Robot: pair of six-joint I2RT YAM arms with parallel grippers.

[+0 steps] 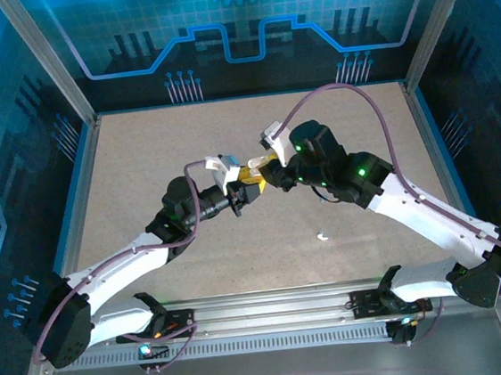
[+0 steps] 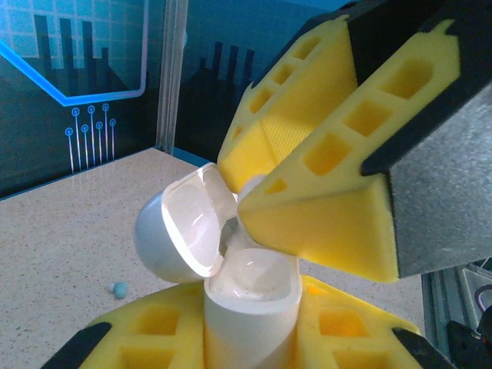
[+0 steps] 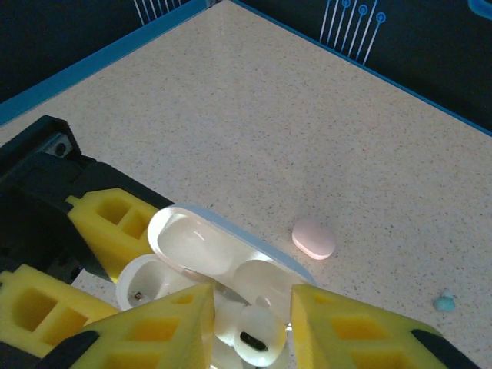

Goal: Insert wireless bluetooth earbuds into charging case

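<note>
Right pincer (image 3: pixel 252 307) sits closest to the lens, its yellow fingers (image 3: pixel 154 330) straddling a white earbud (image 3: pixel 257 340) at the mouth of the open charging case (image 3: pixel 192 246).

Risk one: the earbud looks tilted rather than seated in its well. If the fingers part before it is aligned, it may tip out and fall to the counter (image 3: pixel 307 115).

Risk two: the fingertips stand close beside the raised lid (image 2: pixel 181 231). A sideways drift could knock it shut or twist the case.

Risk three: downward pressure could slide the case through its holder.

Right pincer: jaws partly apart, earbud between them. Whether they grip it or merely flank it, I cannot tell.

Left pincer (image 2: pixel 250 338): clenched on the body of the charging case, holding it upright with the lid hinged back.

A pale pink object (image 2: pixel 119 289) lies loose on the counter, well apart.
</note>
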